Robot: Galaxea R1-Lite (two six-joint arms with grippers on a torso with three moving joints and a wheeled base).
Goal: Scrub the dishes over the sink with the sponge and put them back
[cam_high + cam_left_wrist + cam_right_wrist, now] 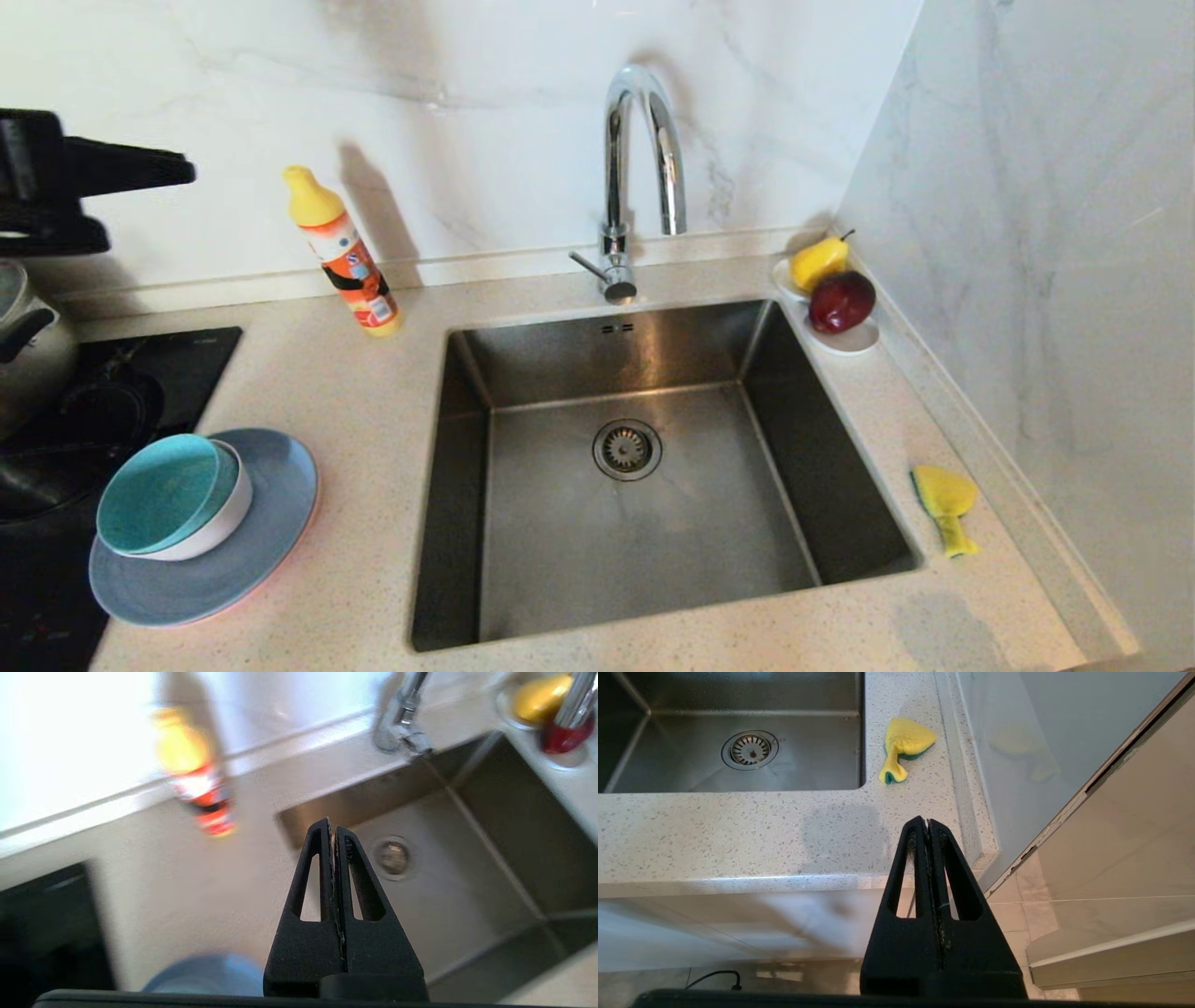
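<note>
Speckled stone desk (373, 392) with the brushed-steel sink (523, 523) as landmark.

- Dishes: teal bowl (168, 490) nested in a pale bowl (229, 523) on a grey-blue plate (271, 532), a pink rim showing beneath; stacked left of the sink.
- Sponge (945, 504): yellow with green layer, bent, just right of the sink.
- Left end effector (332, 826): fingers together, empty, raised above the desk left of the sink.
- Right end effector (927, 823): fingers together, empty, parked off the desk's front edge, near the sponge.
- Step judged: fetching the sponge. Spread the fingers first, then pinch its thicker end squarely.
- Detergent bottle (344, 254): orange label, behind the sink's left corner; writing illegible.
</note>
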